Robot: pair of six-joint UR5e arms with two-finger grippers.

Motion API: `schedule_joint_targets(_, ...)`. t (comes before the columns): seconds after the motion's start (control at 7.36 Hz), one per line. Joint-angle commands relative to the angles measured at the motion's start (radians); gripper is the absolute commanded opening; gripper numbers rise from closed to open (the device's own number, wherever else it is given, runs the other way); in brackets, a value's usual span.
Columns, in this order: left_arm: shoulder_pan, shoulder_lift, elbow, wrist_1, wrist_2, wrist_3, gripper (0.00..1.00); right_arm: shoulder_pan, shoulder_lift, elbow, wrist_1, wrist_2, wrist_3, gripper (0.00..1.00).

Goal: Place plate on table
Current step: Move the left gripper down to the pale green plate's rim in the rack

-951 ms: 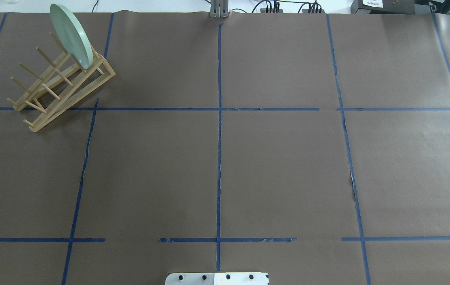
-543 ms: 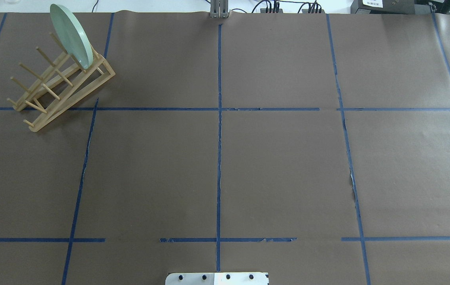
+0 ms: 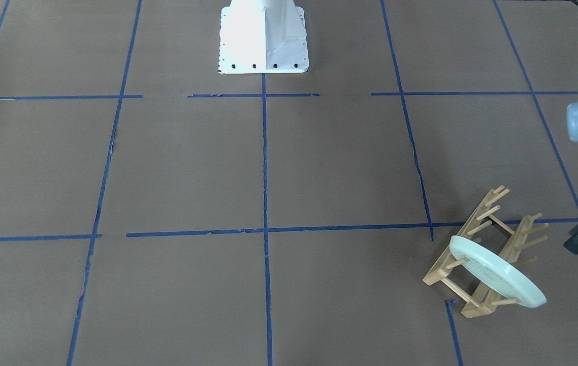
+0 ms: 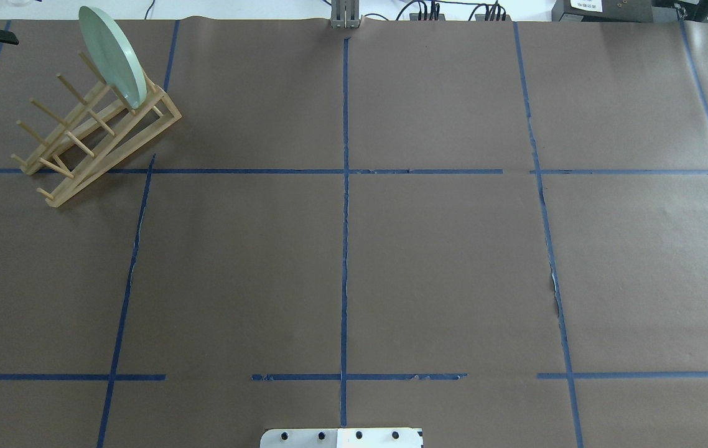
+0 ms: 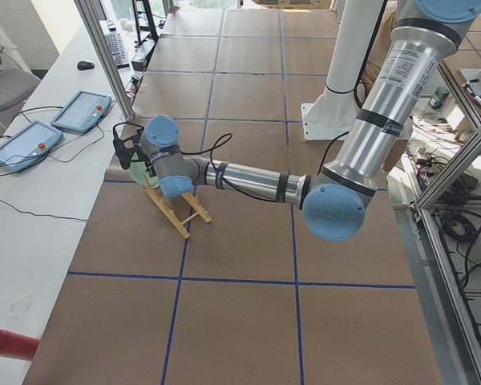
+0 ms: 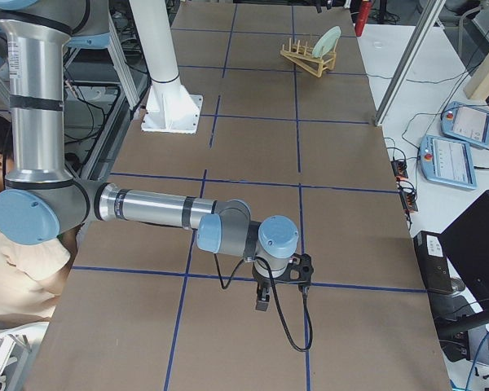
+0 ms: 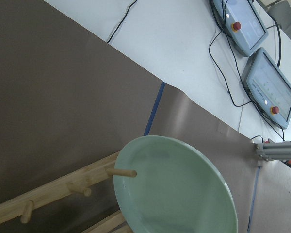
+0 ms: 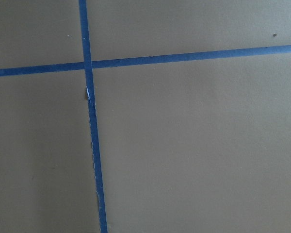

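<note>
brown taped table (image 4: pixel 441 261), wooden peg rack (image 4: pixel 89 129) far left, white robot base (image 4: pixel 341 437)

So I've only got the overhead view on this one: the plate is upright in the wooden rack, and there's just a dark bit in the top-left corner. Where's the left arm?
Observer: The left view shows the left arm stretched well above the table, its wrist right beside the rack.
Operator: Has it got the plate?
Observer: No. Its wrist camera looks at the plate leaning against a peg, with nothing gripping it.
Operator: And the right arm?
Observer: The right view has the right arm over the table's opposite end, far from the rack.
</note>
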Motion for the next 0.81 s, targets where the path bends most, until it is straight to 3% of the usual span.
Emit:
schedule_joint_targets(0.0,0.026,-0.001,0.069,-0.152,0.051,-0.164,1.00,0.000,0.000,0.000,0.000,0.000,0.000,1.00)
schedule_joint_targets(0.27,0.036,-0.004,0.094,-0.157,-0.069,-0.169,1.00,0.000,0.000,0.000,0.000,0.000,0.000,1.00)
schedule_joint_targets(0.68,0.041,-0.090,0.145,-0.153,-0.069,-0.272,1.00,0.000,0.000,0.001,0.000,0.000,0.000,1.00)
